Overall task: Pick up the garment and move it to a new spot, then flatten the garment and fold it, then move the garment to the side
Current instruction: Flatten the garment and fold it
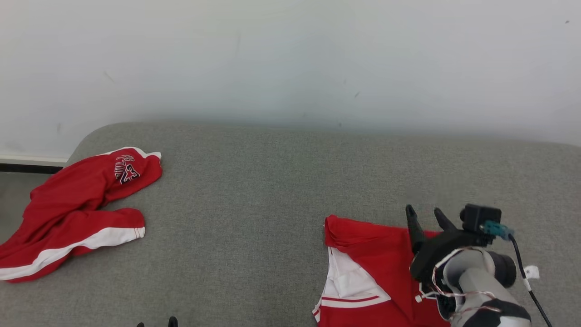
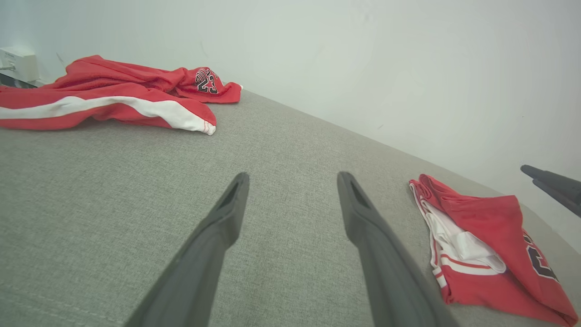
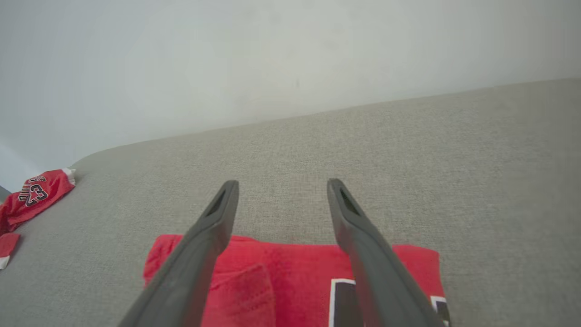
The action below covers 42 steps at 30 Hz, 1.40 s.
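With the left gripper (image 2: 294, 177) wide over bare grey cushion (image 1: 254, 204) and the right gripper (image 1: 424, 213) wide and empty over the folded red garment (image 1: 372, 254) at near right, the fold looked unfinished, so closing the right gripper on the garment to straighten it seemed next, a crumpled red garment (image 1: 77, 204) lying far left.

Crumpled red garment (image 2: 113, 91): number "23" (image 2: 207, 85) in black w/ white outline, clear in left wrist view; same no. reads in right wrist view, and skewed in head view. Arched wording just above the digits is too small to read. Folded red garment (image 3: 295, 272): part of a black block mark (image 3: 342, 304) w/ white edge, cut off by frame bottom and a finger, prob. digits, can't read.
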### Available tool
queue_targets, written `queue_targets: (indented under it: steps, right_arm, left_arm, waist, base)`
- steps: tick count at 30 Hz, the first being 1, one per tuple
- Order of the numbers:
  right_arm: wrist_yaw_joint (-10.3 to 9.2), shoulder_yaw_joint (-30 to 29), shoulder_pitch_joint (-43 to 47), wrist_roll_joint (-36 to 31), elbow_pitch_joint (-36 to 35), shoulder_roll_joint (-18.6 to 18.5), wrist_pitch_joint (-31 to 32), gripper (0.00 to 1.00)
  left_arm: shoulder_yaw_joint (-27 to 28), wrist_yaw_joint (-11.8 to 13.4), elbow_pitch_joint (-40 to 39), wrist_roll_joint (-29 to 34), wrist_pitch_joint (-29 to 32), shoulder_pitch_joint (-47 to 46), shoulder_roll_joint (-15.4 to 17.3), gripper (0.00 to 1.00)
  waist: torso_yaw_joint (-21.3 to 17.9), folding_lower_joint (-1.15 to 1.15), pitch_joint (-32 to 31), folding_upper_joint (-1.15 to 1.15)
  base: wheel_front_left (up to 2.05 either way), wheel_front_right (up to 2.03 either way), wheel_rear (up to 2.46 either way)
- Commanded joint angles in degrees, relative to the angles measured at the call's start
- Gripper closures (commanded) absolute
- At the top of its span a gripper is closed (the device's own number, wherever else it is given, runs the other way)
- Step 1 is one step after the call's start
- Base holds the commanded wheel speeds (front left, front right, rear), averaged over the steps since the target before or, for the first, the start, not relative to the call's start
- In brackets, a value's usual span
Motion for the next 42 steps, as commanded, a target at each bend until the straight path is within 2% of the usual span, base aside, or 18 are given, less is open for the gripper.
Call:
queue_targets:
  steps: [1, 4, 5, 6, 7, 8, 9, 18, 26, 32, 35, 36, 42]
  right_arm:
    - [-0.16, -2.25, 2.15, -2.34, 1.81, -0.18, -0.72, 0.0]
    - [-0.16, -4.51, 3.21, -4.47, 3.15, -0.94, -1.47, 0.03]
    - [-0.17, -5.6, 3.86, -5.76, 3.84, -1.31, -1.76, 0.14]
    - [-0.17, -6.58, 4.49, -7.26, 4.45, -1.82, -2.18, 0.49]
    - [-0.17, -7.49, 5.08, -8.78, 5.02, -2.17, -2.53, 0.57]
    - [-0.16, -8.32, 5.59, -10.22, 5.5, -2.12, -2.78, 0.75]
    - [-0.16, -8.95, 5.96, -12.03, 5.91, -2.24, -3.03, 1.0]
    - [-0.17, -13.24, 5.72, -22.04, 5.5, 0.09, -2.51, 1.0]
    - [-0.17, -10.67, 5.32, -25.15, 4.1, 1.28, 0.3, 1.0]
    - [-0.16, 2.33, 8.07, -14.77, 1.0, 1.32, 1.94, 1.0]
    - [-0.17, 9.43, 10.07, -9.65, -3.72, 1.33, 3.5, 1.0]
    - [-0.17, 13.55, 11.75, -6.5, -7.3, 1.33, 4.65, 1.0]
    - [-0.17, 24.02, 15.7, 0.14, -17.96, 1.29, 8.15, 1.0]
  left_arm:
    - [0.2, 0.04, -0.06, 0.45, -0.15, 0.45, -0.19, 0.0]
    - [0.34, 0.04, 0.05, 0.43, -0.15, 0.27, -0.21, 0.0]
    - [0.4, 0.04, 0.09, 0.46, -0.15, 0.15, -0.22, 0.0]
    - [0.46, 0.04, 0.12, 0.49, -0.15, 0.03, -0.23, 0.0]
    - [0.48, 0.04, 0.15, 0.54, -0.15, -0.07, -0.22, 0.0]
    - [0.52, 0.04, 0.18, 0.6, -0.15, -0.17, -0.19, 0.0]
    - [0.58, 0.04, 0.26, 0.7, -0.15, -0.27, -0.12, 0.0]
    - [-0.01, 0.04, 1.92, 3.88, -0.15, -1.45, 1.54, 0.0]
    - [-0.15, 0.04, 2.89, 6.18, -0.15, -2.59, 2.41, 0.0]
    - [-0.69, 0.04, 3.59, 5.61, -0.15, -2.87, 2.56, 0.0]
    - [-0.56, 0.04, 3.63, 5.23, -0.15, -2.77, 2.65, 0.0]
    - [-0.38, 0.04, 3.55, 5.06, -0.15, -2.52, 2.62, 0.0]
    - [-0.07, 0.04, 3.39, 5.13, -0.15, -2.04, 2.37, 0.0]
  waist:
    - [-0.49, 0.0, -0.43, 0.0]
    - [-0.7, 0.0, -0.55, 0.0]
    - [-0.8, 0.0, -0.57, 0.0]
    - [-0.86, 0.0, -0.59, 0.0]
    - [-0.91, 0.0, -0.56, 0.0]
    - [-0.96, 0.0, -0.49, 0.0]
    - [-0.99, 0.0, -0.39, 0.0]
    - [-0.82, 0.0, 1.08, 0.0]
    - [-0.53, 0.0, 1.49, 0.0]
    - [-0.16, 0.0, 1.48, 0.0]
    - [-0.3, 0.0, 1.5, 0.0]
    - [-0.5, 0.0, 1.53, 0.0]
    - [-1.23, 0.0, 1.58, 0.0]
  base:
    - [0.0, 0.0, 0.0]
    - [0.0, 0.0, 0.0]
    - [0.0, 0.0, 0.0]
    - [0.0, 0.0, 0.0]
    - [0.0, 0.0, 0.0]
    - [0.0, 0.0, 0.0]
    - [0.0, 0.0, 0.0]
    - [0.0, 0.0, 0.0]
    - [0.0, 0.0, 0.0]
    - [0.0, 0.0, 0.0]
    - [0.0, 0.0, 0.0]
    - [0.0, 0.0, 0.0]
    - [0.0, 0.0, 0.0]
